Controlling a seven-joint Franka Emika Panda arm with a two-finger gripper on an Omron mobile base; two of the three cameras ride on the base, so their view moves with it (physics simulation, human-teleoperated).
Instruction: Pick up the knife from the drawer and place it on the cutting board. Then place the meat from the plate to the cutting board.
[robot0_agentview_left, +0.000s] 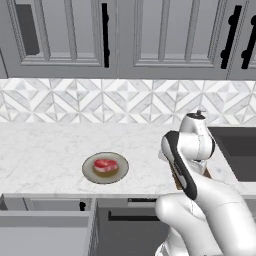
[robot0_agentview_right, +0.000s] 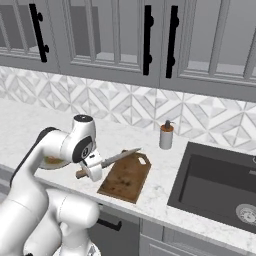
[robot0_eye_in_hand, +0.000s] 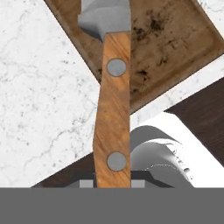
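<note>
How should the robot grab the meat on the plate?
Pinch the meat across its narrow width, coming straight down from above. It's a small flat slab lying in the shallow plate, so probably only its edges offer grip.

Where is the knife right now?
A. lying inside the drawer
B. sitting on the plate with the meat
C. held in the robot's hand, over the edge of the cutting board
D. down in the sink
C. The hand is shut on the knife, whose wooden handle runs up between the fingers in the hand view while its blade reaches over the cutting board; the meat lies alone on the plate.
</note>
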